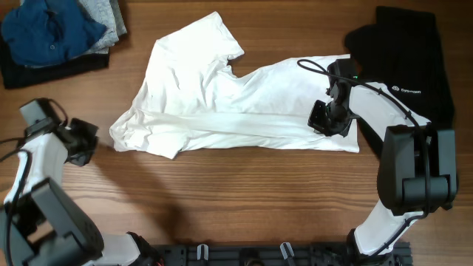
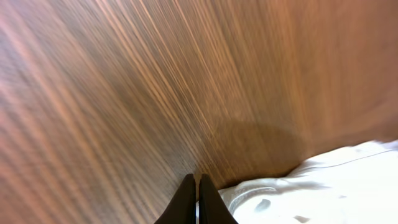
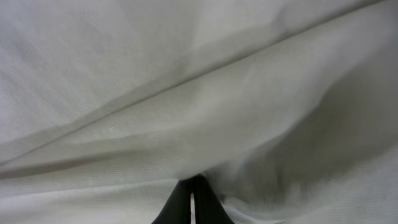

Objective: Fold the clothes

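The white T-shirt (image 1: 222, 103) lies wrinkled across the middle of the wooden table, with one sleeve pointing to the back and its lower part folded up into a long band. My left gripper (image 1: 87, 142) is shut and moves above bare wood just left of the shirt's left edge. In the left wrist view its tips (image 2: 198, 179) touch nothing, and the shirt's hem (image 2: 336, 180) lies to the right. My right gripper (image 1: 324, 118) is on the shirt's right end. In the right wrist view its shut tips (image 3: 191, 182) are buried in a fold of the white fabric (image 3: 186, 93).
A black garment with a small white logo (image 1: 414, 66) lies at the back right, beside the shirt's right end. Folded blue (image 1: 48, 29) and grey (image 1: 111, 18) garments sit on a dark one at the back left. Bare wood (image 1: 244, 199) runs along the front.
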Action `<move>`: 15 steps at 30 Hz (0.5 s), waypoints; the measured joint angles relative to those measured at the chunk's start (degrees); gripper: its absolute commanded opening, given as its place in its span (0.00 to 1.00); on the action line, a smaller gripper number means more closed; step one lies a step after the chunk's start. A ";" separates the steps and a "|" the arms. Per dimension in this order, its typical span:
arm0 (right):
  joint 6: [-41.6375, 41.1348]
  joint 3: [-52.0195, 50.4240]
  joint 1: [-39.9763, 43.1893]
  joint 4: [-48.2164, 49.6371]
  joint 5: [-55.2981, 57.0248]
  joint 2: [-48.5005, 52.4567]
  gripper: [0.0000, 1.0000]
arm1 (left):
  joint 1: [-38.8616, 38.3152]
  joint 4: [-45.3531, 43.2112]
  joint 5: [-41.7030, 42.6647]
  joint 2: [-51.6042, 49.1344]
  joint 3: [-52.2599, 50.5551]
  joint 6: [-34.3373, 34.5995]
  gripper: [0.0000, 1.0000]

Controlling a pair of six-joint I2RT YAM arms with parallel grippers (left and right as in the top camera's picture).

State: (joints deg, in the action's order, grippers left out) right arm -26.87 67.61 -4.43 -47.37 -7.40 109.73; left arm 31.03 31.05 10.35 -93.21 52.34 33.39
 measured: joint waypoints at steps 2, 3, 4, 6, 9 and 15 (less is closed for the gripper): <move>0.22 0.00 0.00 0.02 0.02 0.00 0.04 | 1.31 0.22 0.17 2.75 -0.02 -0.02 0.04; 0.22 0.02 0.00 0.04 0.02 0.00 0.04 | 1.40 0.22 0.37 3.54 -0.07 -0.04 0.04; 0.22 0.04 0.00 0.07 0.02 0.00 0.04 | 1.36 0.20 0.98 4.74 -0.11 -0.20 0.04; 0.22 0.04 0.00 0.07 0.04 0.00 0.04 | 0.83 -0.11 2.32 6.95 -0.13 -0.74 0.04; 0.22 0.39 0.00 -0.15 0.20 0.22 0.04 | -2.36 -0.52 4.33 10.47 -0.13 -2.56 0.04; 0.22 0.90 0.00 0.28 0.87 0.59 0.04 | -14.49 -1.11 6.29 10.54 -0.11 -6.38 0.04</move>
State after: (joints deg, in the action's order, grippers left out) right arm -26.65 68.51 -4.43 -47.09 -6.52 110.32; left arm 16.53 29.93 16.64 -82.67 52.23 27.00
